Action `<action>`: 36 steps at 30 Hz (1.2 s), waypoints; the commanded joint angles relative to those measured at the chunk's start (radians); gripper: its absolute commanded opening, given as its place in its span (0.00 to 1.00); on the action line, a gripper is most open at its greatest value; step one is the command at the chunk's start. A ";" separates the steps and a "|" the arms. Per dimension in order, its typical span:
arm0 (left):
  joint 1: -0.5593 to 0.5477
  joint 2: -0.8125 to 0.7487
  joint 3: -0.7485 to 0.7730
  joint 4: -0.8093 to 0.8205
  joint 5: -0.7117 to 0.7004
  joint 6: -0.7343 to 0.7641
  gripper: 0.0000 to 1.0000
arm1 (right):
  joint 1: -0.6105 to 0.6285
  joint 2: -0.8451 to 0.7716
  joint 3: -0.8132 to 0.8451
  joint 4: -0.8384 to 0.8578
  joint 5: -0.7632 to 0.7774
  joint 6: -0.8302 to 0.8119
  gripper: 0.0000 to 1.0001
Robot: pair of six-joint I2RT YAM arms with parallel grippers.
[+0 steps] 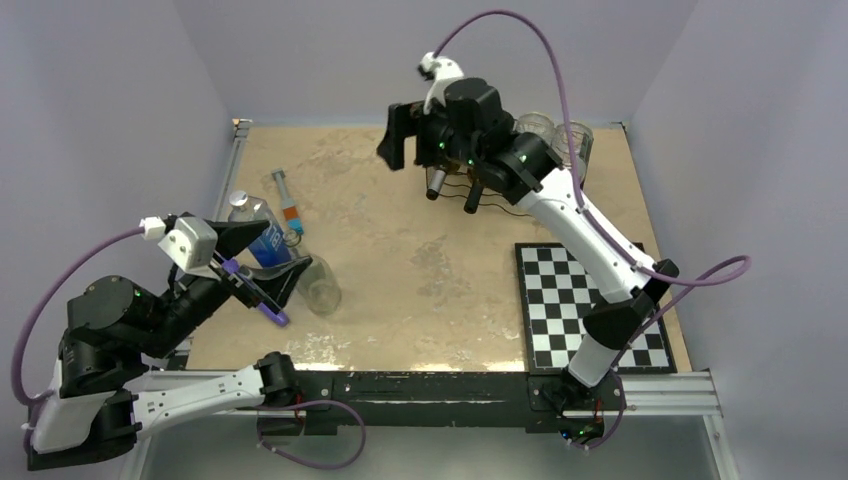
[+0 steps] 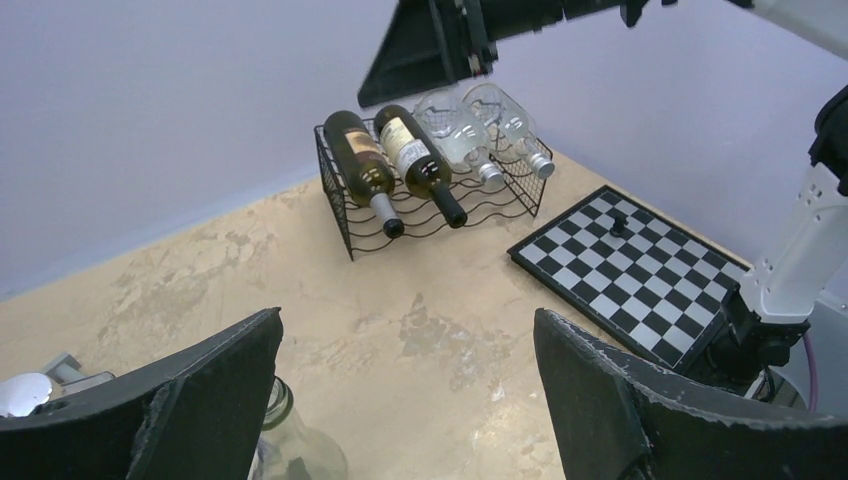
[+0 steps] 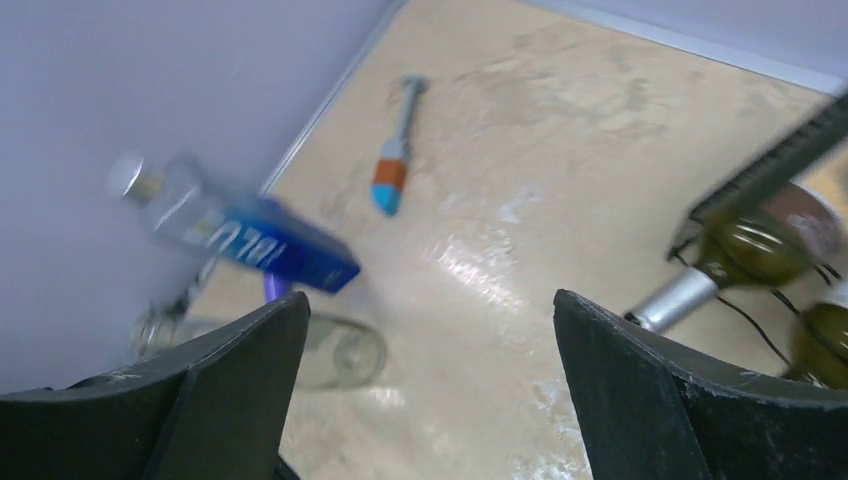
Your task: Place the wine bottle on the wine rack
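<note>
Black rack (image 2: 345, 215) is loaded with 4 bottles (image 2: 412, 160). Left gripper (image 2: 408, 325) and right gripper (image 3: 428, 315) are spread, empty. Pickup is judged pending: clear bottle (image 1: 318, 285) must be straddled.

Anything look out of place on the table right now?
A clear glass bottle stands upright by the open left gripper, far from the wine rack. An orange-and-blue tube lies loose nearby. Nothing looks spilled.

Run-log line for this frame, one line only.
left pincer: open, near clear bottle standing on table | right pincer: open, near wine rack | rack: four bottles loaded
</note>
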 commanded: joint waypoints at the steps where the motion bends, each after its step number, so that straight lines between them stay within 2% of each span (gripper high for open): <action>1: -0.002 -0.007 0.085 -0.037 0.024 -0.008 0.99 | 0.147 -0.049 -0.058 0.057 -0.251 -0.310 0.97; 5: -0.002 -0.017 0.152 -0.062 0.070 0.008 0.99 | 0.235 -0.059 -0.104 0.096 -0.395 -0.333 0.98; 10: -0.002 -0.037 0.214 -0.089 0.094 0.007 0.99 | 0.332 -0.057 -0.168 0.185 -0.414 -0.348 0.98; 13: -0.002 -0.054 0.223 -0.095 0.084 0.003 0.99 | 0.380 -0.026 -0.171 0.229 -0.388 -0.348 0.98; 17: -0.002 -0.074 0.216 -0.095 0.075 -0.001 0.99 | 0.404 0.065 -0.136 0.293 -0.310 -0.284 0.89; 20: -0.002 -0.079 0.215 -0.103 0.080 -0.005 0.99 | 0.420 0.123 -0.128 0.346 -0.259 -0.278 0.88; 27: -0.002 -0.087 0.215 -0.116 0.066 -0.004 0.99 | 0.461 0.225 -0.055 0.350 -0.144 -0.303 0.85; 32: -0.002 -0.087 0.215 -0.111 0.061 0.010 0.99 | 0.469 0.267 -0.045 0.357 -0.084 -0.303 0.70; 36: -0.002 -0.089 0.210 -0.113 0.054 0.012 0.99 | 0.473 0.262 -0.069 0.383 -0.045 -0.306 0.62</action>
